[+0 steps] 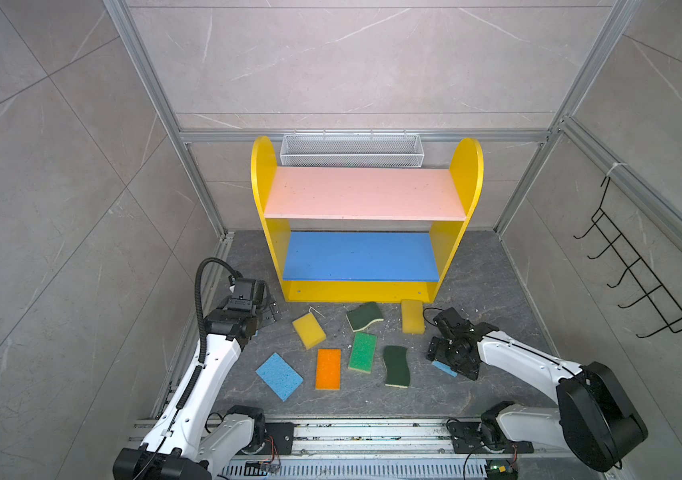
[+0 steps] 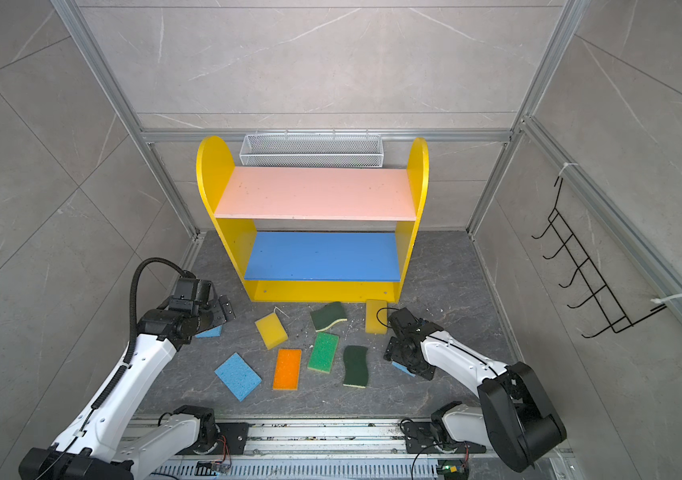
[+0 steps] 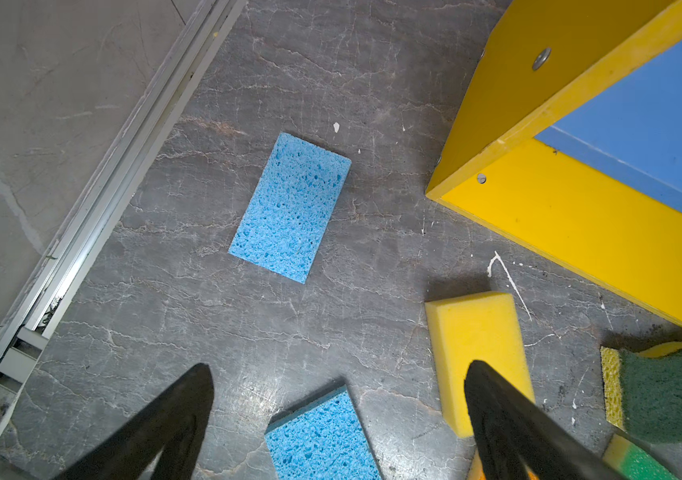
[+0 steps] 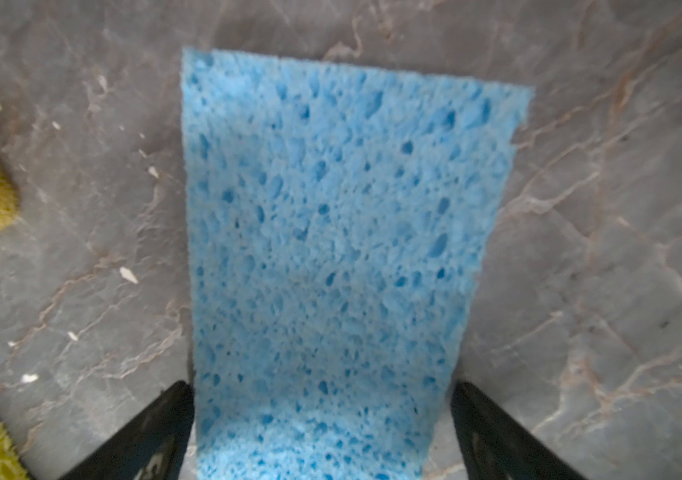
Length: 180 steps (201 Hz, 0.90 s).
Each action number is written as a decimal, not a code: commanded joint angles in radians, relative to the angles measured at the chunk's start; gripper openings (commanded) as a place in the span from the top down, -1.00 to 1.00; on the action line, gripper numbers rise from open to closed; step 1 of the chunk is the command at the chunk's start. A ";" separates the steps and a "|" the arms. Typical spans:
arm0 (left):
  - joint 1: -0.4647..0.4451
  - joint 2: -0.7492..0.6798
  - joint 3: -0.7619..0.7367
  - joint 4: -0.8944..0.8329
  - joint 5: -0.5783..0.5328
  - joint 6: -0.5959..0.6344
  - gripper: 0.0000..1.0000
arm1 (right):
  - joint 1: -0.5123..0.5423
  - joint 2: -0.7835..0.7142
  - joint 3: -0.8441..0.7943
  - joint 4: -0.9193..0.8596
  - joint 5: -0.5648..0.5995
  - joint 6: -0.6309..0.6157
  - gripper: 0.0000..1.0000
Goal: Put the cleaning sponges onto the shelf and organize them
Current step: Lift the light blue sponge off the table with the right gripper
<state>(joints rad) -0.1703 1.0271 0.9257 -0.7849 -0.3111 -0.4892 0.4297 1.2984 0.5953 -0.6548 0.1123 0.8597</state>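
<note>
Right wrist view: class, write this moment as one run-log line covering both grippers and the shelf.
right gripper: open, straddling light blue sponge | left gripper: open, holding nothing | shelf: visible boards bare

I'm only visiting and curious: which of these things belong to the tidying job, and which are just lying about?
Part of the job:
shelf; blue sponges; yellow sponges; orange sponge; green sponge; dark-green sponges.

Just there:
wire basket; hook rack.
</note>
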 commanded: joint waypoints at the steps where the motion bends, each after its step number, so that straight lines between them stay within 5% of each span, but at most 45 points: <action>1: -0.003 0.007 0.029 0.002 0.006 0.009 -0.94 | 0.000 0.033 -0.005 0.014 0.006 0.004 -0.92; 88: -0.003 -0.004 0.027 0.001 -0.003 0.009 -0.94 | 0.000 0.041 -0.021 0.039 -0.018 -0.009 -0.38; 180: -0.003 -0.027 0.056 -0.030 0.004 0.017 -0.94 | 0.005 -0.120 0.035 -0.098 -0.056 -0.080 -0.27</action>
<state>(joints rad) -0.1703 1.0233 0.9371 -0.7879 -0.3092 -0.4892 0.4297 1.2404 0.5938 -0.6689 0.0765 0.8131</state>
